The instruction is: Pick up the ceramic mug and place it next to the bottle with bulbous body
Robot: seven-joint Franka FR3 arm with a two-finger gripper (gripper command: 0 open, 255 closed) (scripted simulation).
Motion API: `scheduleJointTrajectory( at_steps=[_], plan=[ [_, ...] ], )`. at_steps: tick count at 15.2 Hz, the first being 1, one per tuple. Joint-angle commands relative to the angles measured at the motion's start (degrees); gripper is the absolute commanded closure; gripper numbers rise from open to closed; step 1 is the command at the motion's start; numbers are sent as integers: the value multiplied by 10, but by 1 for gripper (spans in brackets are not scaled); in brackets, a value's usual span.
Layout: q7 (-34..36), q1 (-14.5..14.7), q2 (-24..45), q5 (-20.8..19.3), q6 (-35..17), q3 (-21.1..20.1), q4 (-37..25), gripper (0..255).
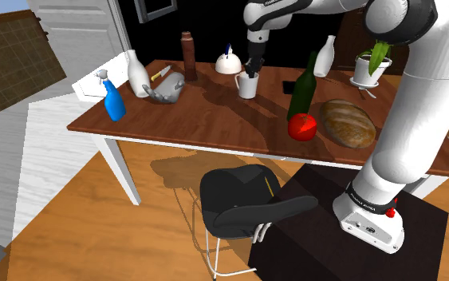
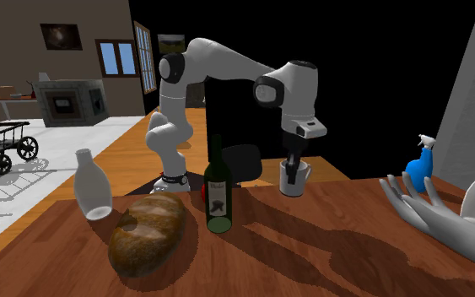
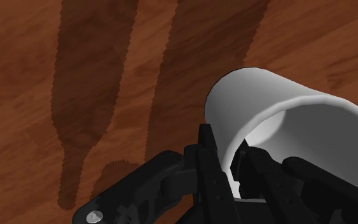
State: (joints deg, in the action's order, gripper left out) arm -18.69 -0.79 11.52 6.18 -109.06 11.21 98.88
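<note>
Pincer [image 3: 236,167] clasps white mug [image 3: 298,127] at its rim; wall between fingers [image 3: 212,162].

Near part of mug [image 3: 285,108] rim behind 2 fingers [image 3: 210,159] — 1 tip seemingly hidden within.

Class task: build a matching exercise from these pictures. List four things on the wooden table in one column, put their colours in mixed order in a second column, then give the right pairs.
Things
1. mug
2. spray bottle
3. round fruit
4. bread loaf

Colours
a. blue
b. brown
c. white
d. red

Pairs: 1-c, 2-a, 3-d, 4-b
</note>
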Motion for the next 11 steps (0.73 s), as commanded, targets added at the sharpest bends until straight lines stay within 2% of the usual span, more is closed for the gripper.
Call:
scheduleJointTrajectory(
  at_steps=[1, 11],
  plan=[
    [1, 0, -3, -1, 17, 0, -14, 255],
    [7, -2, -8, -4, 92, 1, -84, 255]
  ],
)
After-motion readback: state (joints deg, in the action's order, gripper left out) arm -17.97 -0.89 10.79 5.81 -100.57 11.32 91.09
